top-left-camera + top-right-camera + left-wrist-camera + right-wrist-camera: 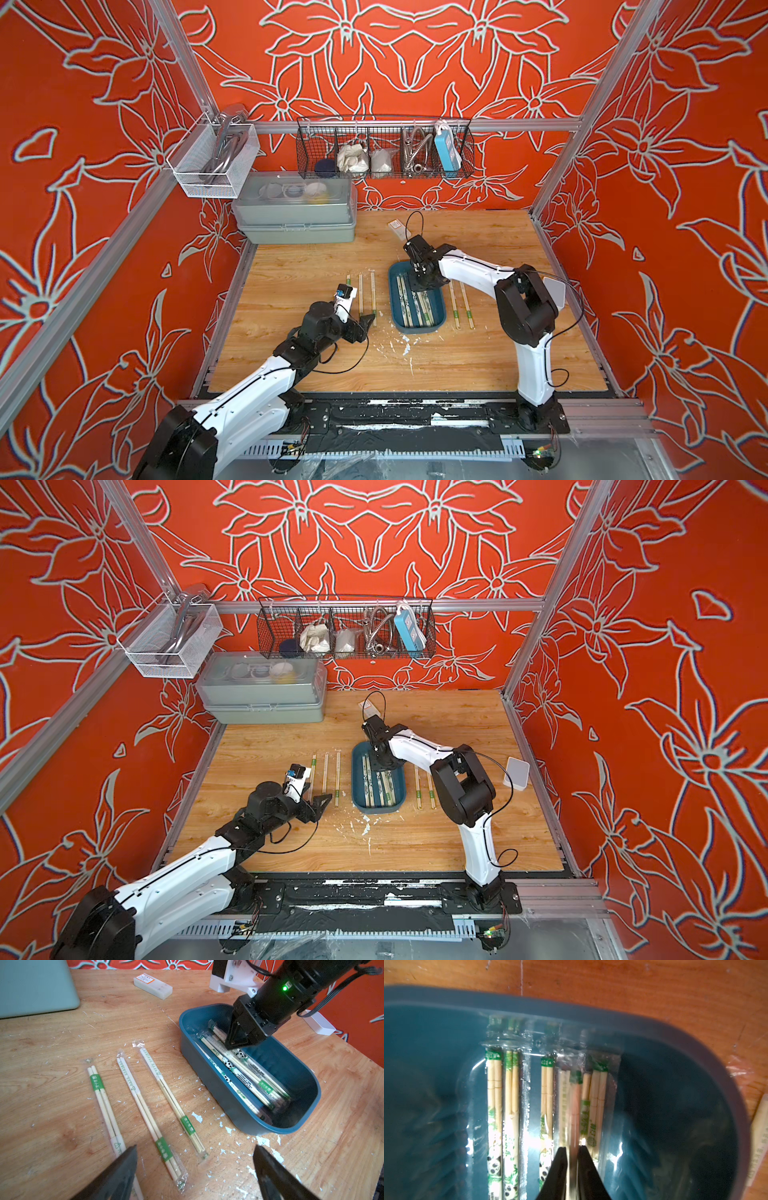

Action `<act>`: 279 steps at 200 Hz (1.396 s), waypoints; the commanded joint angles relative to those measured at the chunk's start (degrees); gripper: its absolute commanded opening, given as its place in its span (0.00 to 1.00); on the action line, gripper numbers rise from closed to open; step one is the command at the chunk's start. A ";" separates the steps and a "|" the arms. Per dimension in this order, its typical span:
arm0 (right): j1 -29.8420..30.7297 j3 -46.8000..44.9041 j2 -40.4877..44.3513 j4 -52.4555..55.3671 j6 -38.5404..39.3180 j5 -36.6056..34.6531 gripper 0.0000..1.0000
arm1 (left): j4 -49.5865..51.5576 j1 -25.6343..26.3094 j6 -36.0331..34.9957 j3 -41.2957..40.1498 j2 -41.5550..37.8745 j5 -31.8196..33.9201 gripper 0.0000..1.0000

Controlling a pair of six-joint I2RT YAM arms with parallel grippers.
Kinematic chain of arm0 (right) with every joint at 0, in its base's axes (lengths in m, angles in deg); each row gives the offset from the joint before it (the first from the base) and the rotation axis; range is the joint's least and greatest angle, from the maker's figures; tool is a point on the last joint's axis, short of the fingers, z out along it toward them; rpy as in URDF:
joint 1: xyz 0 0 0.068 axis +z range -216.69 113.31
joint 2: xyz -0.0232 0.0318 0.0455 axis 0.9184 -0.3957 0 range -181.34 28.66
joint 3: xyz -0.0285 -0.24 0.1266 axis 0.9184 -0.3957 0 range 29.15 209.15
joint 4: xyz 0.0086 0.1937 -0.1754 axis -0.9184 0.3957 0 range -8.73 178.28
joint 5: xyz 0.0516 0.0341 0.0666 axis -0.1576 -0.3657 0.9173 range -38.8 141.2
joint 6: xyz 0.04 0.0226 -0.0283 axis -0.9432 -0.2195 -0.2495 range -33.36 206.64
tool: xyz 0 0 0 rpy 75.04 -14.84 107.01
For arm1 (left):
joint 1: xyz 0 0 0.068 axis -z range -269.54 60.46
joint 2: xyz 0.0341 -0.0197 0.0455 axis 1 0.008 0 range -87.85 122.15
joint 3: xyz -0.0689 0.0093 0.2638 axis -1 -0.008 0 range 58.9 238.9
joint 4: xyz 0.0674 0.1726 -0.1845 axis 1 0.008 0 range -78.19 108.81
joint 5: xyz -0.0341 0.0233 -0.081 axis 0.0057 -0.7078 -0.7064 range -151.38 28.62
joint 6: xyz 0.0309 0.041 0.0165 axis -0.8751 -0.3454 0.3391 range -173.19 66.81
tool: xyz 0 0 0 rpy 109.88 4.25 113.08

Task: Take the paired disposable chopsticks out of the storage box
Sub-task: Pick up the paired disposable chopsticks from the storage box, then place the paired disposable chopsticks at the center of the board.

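The storage box (417, 330) is a dark teal tray in mid table, with several paired disposable chopsticks (419, 307) lying lengthwise inside. My right gripper (417, 286) reaches down into its far end. In the right wrist view the right gripper (573, 1148) is shut on one sleeved pair (574, 1101), blurred between the fingers. Three pairs (137, 1097) lie side by side on the wood left of the box (207, 1076). My left gripper (195, 1147) hovers open over their near ends, holding nothing. Two more pairs (460, 305) lie to the right of the box.
A grey lidded case (297, 212) stands at the back left, with wire baskets (384, 147) hanging on the wall above. A small white block (152, 986) lies behind the box, a white box (516, 773) at the right edge. White flecks litter the wood.
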 commanded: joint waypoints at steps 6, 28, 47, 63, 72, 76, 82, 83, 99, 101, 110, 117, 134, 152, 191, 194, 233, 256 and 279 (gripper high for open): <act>-0.21 1.44 1.61 1.47 -0.27 0.52 0.13 | -0.21 0.13 -0.53 1.56 0.20 -0.47 0.87; -0.21 1.21 1.51 1.01 -0.10 0.53 0.10 | -0.08 0.13 -0.53 1.57 0.03 -0.38 0.87; -0.21 1.00 1.76 0.79 -0.07 0.39 0.09 | -0.03 0.13 -0.53 1.52 -0.10 -0.38 0.87; -0.22 1.20 2.42 0.96 0.00 0.20 0.08 | -0.12 0.13 -0.53 1.52 -0.05 -0.47 0.87; -0.21 1.03 3.02 0.71 0.14 0.17 0.08 | -0.12 0.14 -0.53 1.51 -0.05 -0.64 0.87; -0.21 1.00 3.23 0.58 0.11 0.17 0.08 | -0.11 0.13 -0.45 1.48 -0.06 -0.64 0.87; -0.21 1.03 3.64 0.57 0.09 0.17 0.08 | -0.11 0.13 -0.48 1.61 -0.05 -0.73 0.87; -0.21 1.00 3.68 0.57 0.09 0.17 0.08 | -0.12 0.13 -0.46 1.59 -0.01 -0.73 0.87; -0.21 1.07 4.71 0.48 0.26 0.17 0.08 | 0.06 0.13 -0.53 1.69 -0.05 -0.82 0.87; -0.23 1.13 4.87 0.48 0.26 0.17 0.08 | 0.06 0.13 -0.53 1.69 -0.07 -0.82 0.87; -0.30 0.91 5.56 0.27 0.37 0.30 0.08 | -0.03 0.14 -0.53 1.61 -0.13 -0.85 0.87; -0.36 0.78 6.07 0.05 0.35 0.64 0.08 | -0.02 0.13 -0.53 1.66 -0.14 -0.77 0.87; -0.55 0.70 7.65 0.28 0.39 0.71 0.08 | 0.01 0.13 -0.53 1.63 -0.23 -0.97 0.87; -1.11 0.53 10.05 0.96 0.62 0.59 0.08 | -0.12 0.13 -0.44 1.65 -0.40 -1.42 0.87; -6.69 -1.76 17.09 3.10 2.67 1.92 0.08 | -0.63 0.13 -0.27 1.43 -0.75 -2.72 0.89; -7.21 -2.02 17.61 3.38 3.05 1.86 0.08 | -0.71 0.15 -0.27 1.47 -0.75 -2.86 0.89; -16.70 -9.54 22.71 4.01 8.55 0.89 0.08 | -1.22 0.22 0.09 1.38 -0.62 -3.54 0.90; -20.27 -14.07 23.14 3.00 11.66 -0.30 0.09 | -1.69 0.22 0.24 1.31 -0.41 -3.84 0.90; -23.72 -18.79 22.18 -0.71 12.65 1.02 0.09 | -1.78 0.22 0.26 1.23 -0.26 -3.98 0.90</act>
